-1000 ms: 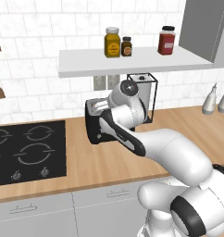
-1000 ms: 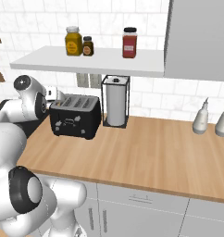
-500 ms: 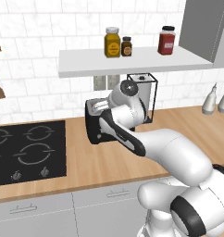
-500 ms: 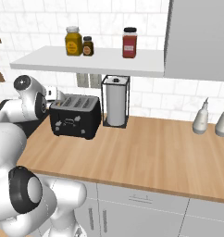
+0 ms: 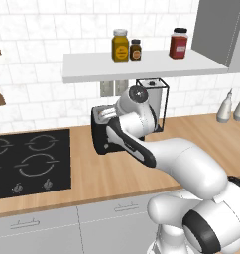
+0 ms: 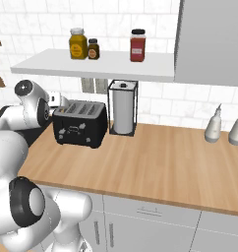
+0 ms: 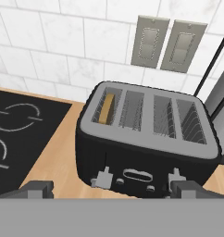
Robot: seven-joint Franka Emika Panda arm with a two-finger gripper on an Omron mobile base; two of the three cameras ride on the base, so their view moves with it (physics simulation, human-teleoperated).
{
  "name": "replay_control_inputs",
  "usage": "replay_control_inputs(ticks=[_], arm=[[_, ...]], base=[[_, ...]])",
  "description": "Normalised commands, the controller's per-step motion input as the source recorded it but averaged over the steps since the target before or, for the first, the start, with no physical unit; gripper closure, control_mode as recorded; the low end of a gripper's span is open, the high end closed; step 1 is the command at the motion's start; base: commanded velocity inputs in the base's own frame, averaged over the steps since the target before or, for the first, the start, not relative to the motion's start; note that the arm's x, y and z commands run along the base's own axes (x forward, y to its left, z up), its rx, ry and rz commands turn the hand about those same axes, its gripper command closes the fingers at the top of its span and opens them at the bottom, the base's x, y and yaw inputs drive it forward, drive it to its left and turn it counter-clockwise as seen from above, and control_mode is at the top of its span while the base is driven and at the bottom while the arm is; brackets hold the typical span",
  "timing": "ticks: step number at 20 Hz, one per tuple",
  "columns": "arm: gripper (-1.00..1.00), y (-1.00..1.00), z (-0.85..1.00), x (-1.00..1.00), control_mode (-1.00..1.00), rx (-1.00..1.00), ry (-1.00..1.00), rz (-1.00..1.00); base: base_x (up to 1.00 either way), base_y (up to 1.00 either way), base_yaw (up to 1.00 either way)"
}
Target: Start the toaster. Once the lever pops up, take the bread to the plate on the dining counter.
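The black toaster [image 6: 80,124] with a silvery top stands on the wood counter against the tiled wall, also seen as toaster [image 5: 101,133] half behind my arm. In the hand view the toaster [image 7: 146,139] has several slots, and a tan slice of bread [image 7: 106,109] stands in the leftmost one. Two lever tabs [image 7: 103,178] sit low on its front among small knobs. My gripper [image 7: 114,190] hovers open just in front of and above the toaster, with nothing between its fingertips [image 7: 38,188]. The plate and the dining counter are out of view.
A black cooktop [image 5: 29,163] lies left of the toaster. A paper towel holder [image 6: 123,108] stands right beside it. A shelf [image 6: 96,65] with jars hangs overhead. Two bottles [image 6: 213,130] stand at the far right. Wall outlets [image 7: 169,44] are behind the toaster.
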Motion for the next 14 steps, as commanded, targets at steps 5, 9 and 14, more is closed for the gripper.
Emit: replay_control_inputs(ticks=[5, 9, 14], arm=[[-1.00, 0.00, 0.00, 0.00, -1.00, 0.00, 0.00, 0.00], [-1.00, 0.00, 0.00, 0.00, -1.00, 0.00, 0.00, 0.00], [-1.00, 0.00, 0.00, 0.00, -1.00, 0.00, 0.00, 0.00]], base=[[0.00, 0.00, 0.00], [0.00, 0.00, 0.00], [0.00, 0.00, 0.00]])
